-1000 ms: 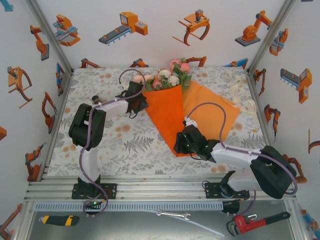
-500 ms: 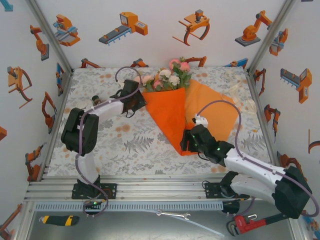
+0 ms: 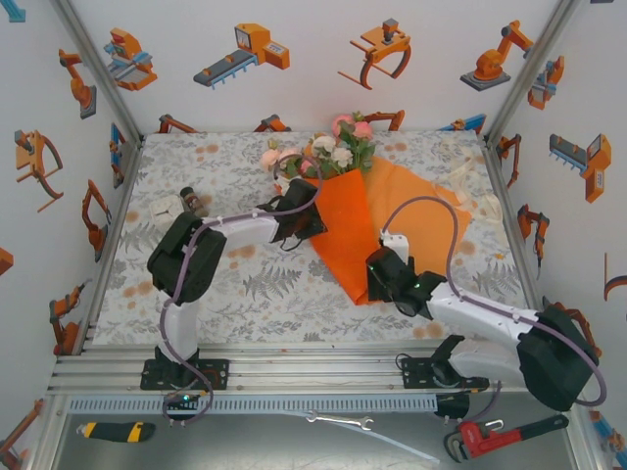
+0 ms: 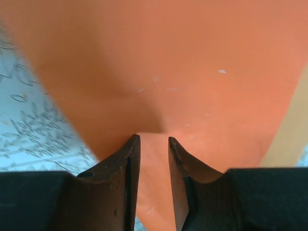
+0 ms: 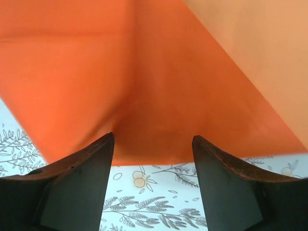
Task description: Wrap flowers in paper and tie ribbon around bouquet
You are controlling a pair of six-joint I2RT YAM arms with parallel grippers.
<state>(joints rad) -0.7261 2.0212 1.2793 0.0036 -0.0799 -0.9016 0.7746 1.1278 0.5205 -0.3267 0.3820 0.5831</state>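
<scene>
We see the bright orange thin paper sheet mid-tabletop, coned round the pink-and-cream roses. Left jaws sit narrowly astride its fold, grip unclear to us. Right jaws gape empty at the tip. We'd pinch firmly and roll snug.

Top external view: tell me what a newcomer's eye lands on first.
First comes the bright orange paper, folded into a cone at the middle of the leaf-printed table, with the pink and cream flowers spilling from its wide far end. Next come the left gripper at the cone's left edge, jaws nearly together, and the right gripper, wide open at its near tip.
</scene>
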